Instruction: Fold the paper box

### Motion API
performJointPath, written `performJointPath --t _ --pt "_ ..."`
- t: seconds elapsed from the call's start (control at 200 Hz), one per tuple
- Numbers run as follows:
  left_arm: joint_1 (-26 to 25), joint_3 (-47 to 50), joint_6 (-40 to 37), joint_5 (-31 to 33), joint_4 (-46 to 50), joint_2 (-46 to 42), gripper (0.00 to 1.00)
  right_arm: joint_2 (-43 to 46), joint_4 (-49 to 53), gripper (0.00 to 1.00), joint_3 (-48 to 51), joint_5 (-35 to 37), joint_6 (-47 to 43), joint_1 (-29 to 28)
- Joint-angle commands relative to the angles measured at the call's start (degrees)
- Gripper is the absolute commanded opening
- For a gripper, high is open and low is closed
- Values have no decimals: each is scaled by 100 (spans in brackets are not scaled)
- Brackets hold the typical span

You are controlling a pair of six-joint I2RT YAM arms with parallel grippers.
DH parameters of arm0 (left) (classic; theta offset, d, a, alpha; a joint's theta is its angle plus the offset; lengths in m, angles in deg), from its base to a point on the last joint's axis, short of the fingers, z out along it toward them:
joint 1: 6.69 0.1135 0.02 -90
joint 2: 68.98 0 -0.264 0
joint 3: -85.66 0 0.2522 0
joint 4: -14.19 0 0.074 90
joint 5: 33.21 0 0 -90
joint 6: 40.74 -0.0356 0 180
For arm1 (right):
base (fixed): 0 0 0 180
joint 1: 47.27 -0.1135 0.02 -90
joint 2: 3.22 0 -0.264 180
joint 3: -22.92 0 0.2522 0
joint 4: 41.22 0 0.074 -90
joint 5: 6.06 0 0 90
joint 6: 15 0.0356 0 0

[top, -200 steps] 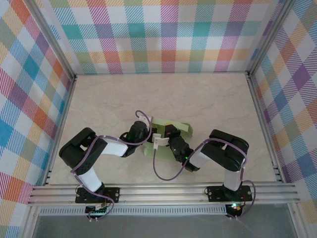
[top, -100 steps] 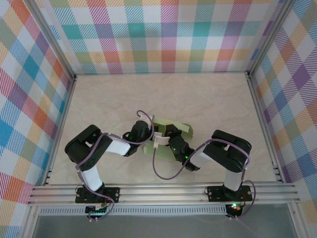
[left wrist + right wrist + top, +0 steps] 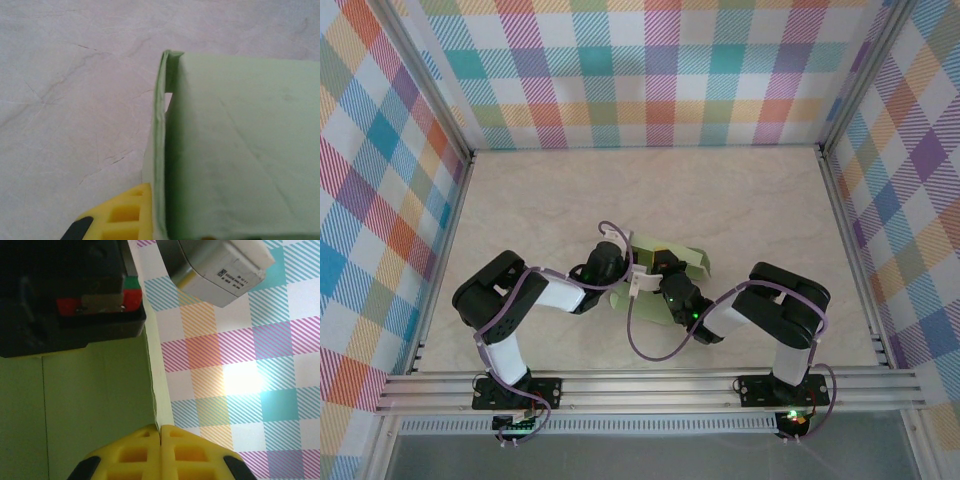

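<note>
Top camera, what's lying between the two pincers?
The paper box, as the top view shows; the left pincer and right pincer each pinch its green card.

Two arms at work, elbows out. The left arm point(image 3: 510, 300) and right arm point(image 3: 775, 310) each bend back, then reach inward with forearms low, so their wrists nearly meet at centre. The left gripper point(image 3: 632, 280) is closed, with one yellow finger point(image 3: 125, 215) pressed against the left side of an upright wall of the paper box point(image 3: 240, 150). The right gripper point(image 3: 160, 432) has its two yellow fingers point(image 3: 190, 452) pressed flat together, and the card's edge runs into the seam between them.
</note>
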Motion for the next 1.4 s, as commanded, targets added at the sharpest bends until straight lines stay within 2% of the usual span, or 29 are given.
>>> performJointPath --t 0.0,0.045,0.095,0.165,0.315,0.425,0.495,0.62,0.755,0.915,1.01,1.095,1.27,1.395 --pt "-127 -243 244 -168 -63 -169 0 -91 343 0 -81 -468 361 -122" --pt "-123 -234 246 -169 -46 -163 0 -48 352 0 -82 -462 446 -118" --pt "-122 -236 262 -171 -30 -148 0 21 405 5 -79 -462 556 -119" --pt "-117 -221 255 -228 -57 -120 0 203 662 28 -101 -471 753 -119" --pt "-15 -216 345 -482 -112 -75 0 635 1034 48 -84 -487 1177 -54" --pt "178 -219 530 -959 -205 -23 0 1005 1367 60 -79 -508 1546 -10" --pt "334 -259 678 -1290 -247 42 0 1355 1942 71 -110 -631 1927 46" --pt "526 -325 788 -1692 -262 159 0 1911 2613 81 -205 -780 2351 78" --pt "794 -331 1122 -2164 -531 308 0 2560 3612 86 -493 -1059 2868 159" --pt "946 -402 1161 -2400 -526 349 0 3239 4417 88 -894 -1473 3657 395" --pt "1031 -413 1215 -2565 -580 375 0 3593 5056 90 -1277 -1797 4439 632" --pt "1129 -411 1250 -2861 -750 400 0 3855 5714 90 -1625 -2244 5444 1115" --pt "1248 -431 1173 -3378 -933 411 0 4145 6843 89 -2150 -3381 7739 2601" --pt "1257 -422 916 -3854 -1139 392 0 3654 7835 87 -2706 -4807 9095 3876"
